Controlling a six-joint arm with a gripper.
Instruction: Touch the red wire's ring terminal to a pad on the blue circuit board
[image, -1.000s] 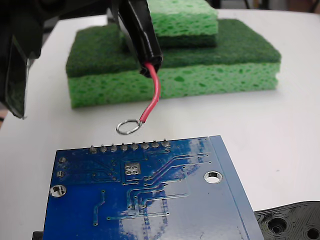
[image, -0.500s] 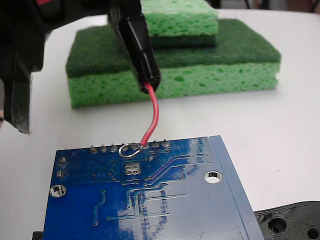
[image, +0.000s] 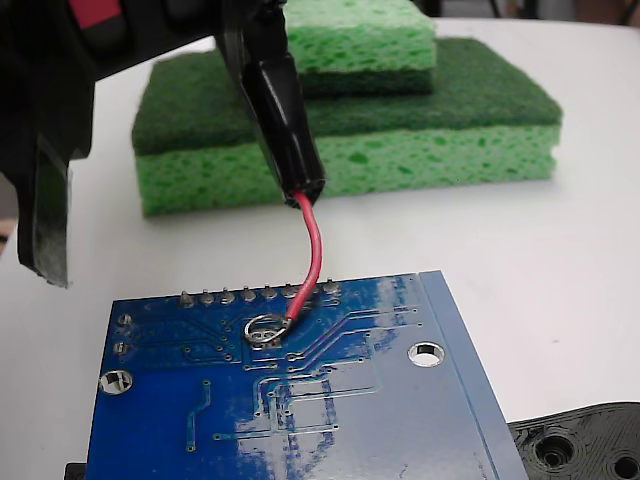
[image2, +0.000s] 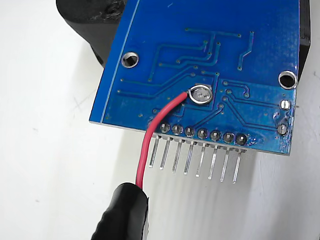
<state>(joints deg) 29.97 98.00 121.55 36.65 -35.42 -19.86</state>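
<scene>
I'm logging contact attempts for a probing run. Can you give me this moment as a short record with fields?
ring: lies over the pad, apparently touching
wire: red, bowed, runs from the black sleeve down to the ring
board: blue, flat, pin row on the edge nearest the sleeve
gripper: fingers visible in the fixed view; held apart
behind the board: stacked green sponges on a white table

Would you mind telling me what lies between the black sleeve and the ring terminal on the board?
Only the red wire spans it, crossing the row of solder pins at the blue circuit board edge, clearest in the wrist view.
</scene>
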